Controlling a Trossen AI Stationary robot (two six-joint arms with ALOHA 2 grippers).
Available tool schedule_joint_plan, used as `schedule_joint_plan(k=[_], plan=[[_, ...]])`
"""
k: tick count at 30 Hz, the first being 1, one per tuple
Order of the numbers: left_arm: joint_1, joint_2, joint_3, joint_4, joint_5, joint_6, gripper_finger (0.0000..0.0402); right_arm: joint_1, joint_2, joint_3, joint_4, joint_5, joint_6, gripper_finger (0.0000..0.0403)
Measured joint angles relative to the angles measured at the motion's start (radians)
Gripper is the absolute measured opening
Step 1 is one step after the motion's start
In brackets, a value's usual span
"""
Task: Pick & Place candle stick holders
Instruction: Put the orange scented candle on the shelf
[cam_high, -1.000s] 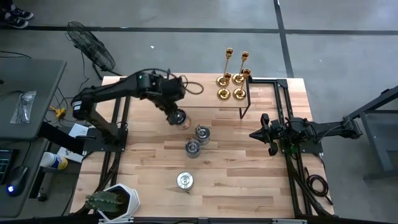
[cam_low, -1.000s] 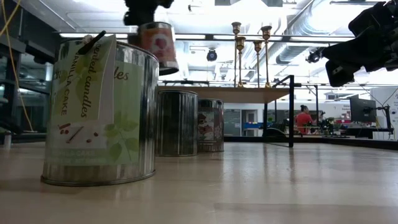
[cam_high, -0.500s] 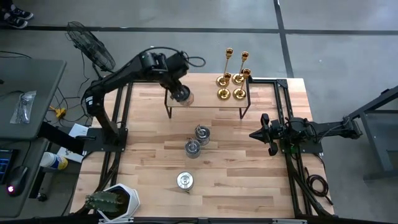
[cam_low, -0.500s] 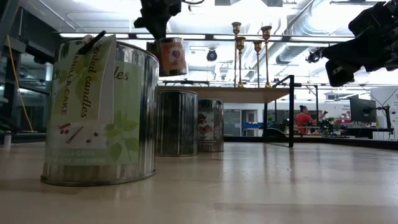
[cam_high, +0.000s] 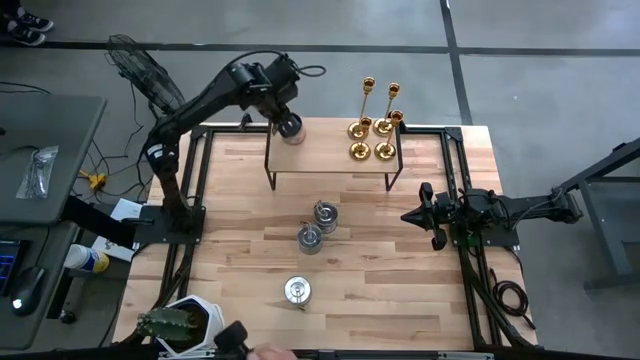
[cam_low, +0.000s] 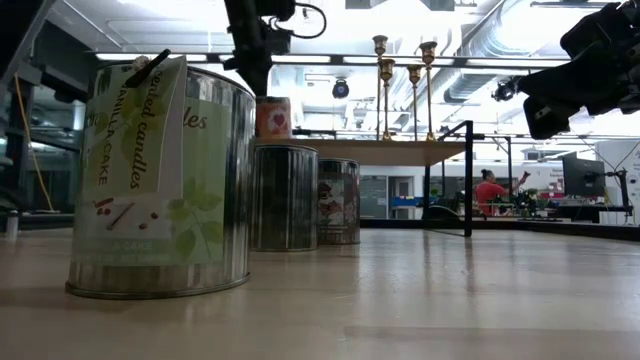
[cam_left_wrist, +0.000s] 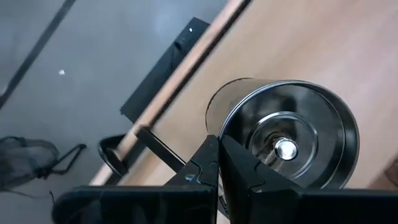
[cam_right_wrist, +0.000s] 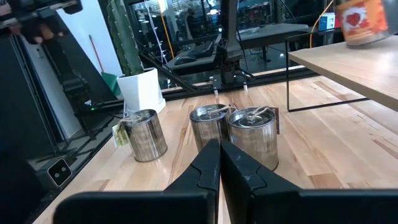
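While above shelf (cam_high: 335, 160), left fingers (cam_left_wrist: 244, 175) tight on silver holder (cam_left_wrist: 311, 118)

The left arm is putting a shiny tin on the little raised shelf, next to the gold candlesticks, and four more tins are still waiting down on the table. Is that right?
Almost. Only three tins wait on the table, not four; the high view shows two close together and one apart. The rest holds: the left gripper holds a tin at the raised shelf, where the gold candlesticks stand.
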Motion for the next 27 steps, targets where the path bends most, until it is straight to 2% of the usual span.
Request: schedule_joint_plan(k=[7, 12, 27], plan=[[0.041, 0.004, 0.000, 0.030, 0.010, 0.101, 0.0000, 0.000, 0.000, 0.000, 0.000, 0.000, 0.000, 0.0004], [0.060, 0.004, 0.000, 0.027, 0.027, 0.120, 0.0000, 0.000, 0.000, 0.000, 0.000, 0.000, 0.000, 0.0004], [0.093, 0.035, 0.000, 0.009, 0.054, 0.010, 0.0000, 0.000, 0.000, 0.000, 0.000, 0.000, 0.000, 0.0004]])
